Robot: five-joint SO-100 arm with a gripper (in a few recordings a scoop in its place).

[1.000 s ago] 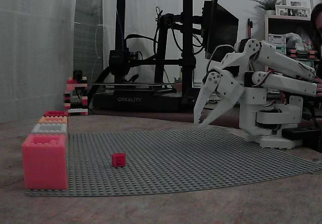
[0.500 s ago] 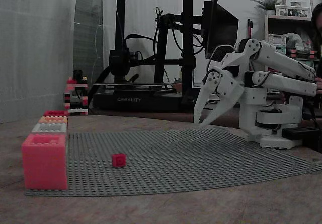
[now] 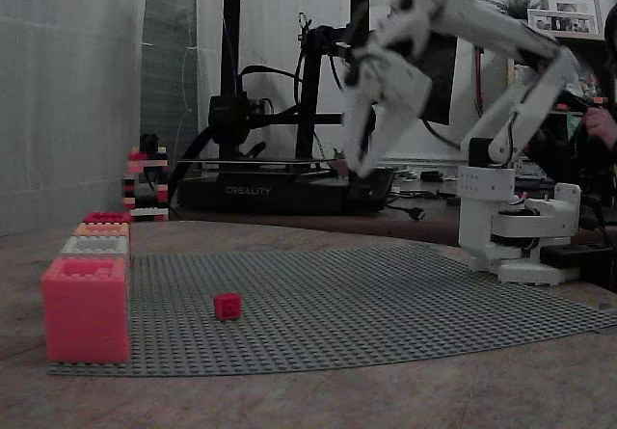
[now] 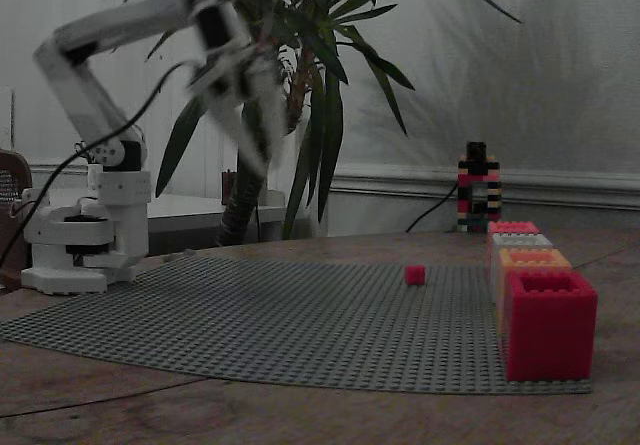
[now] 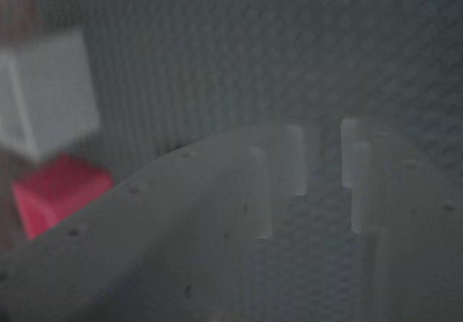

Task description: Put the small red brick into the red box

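A grey studded plastic baseplate (image 3: 386, 294) covers the wooden tabletop (image 3: 318, 400); the white gripper (image 3: 362, 164) hangs high above it, fingers closed, holding nothing.

The small red brick (image 3: 228, 306) is a tiny bright red cube-shaped toy brick. It sits upright and alone on the grey studded baseplate (image 3: 386, 304). In one fixed view it lies in the lower left of the frame, and in the other fixed view (image 4: 415, 275) it lies right of centre. It is well apart from the red box.

The red box (image 4: 549, 325) is a deep crimson square box of studded bricks with its open top facing up. It stands upright on the edge of the baseplate at one end of a row of boxes. It looks large at the lower right of one fixed view. In the other fixed view it looks small and far (image 3: 106, 218), at the middle left.
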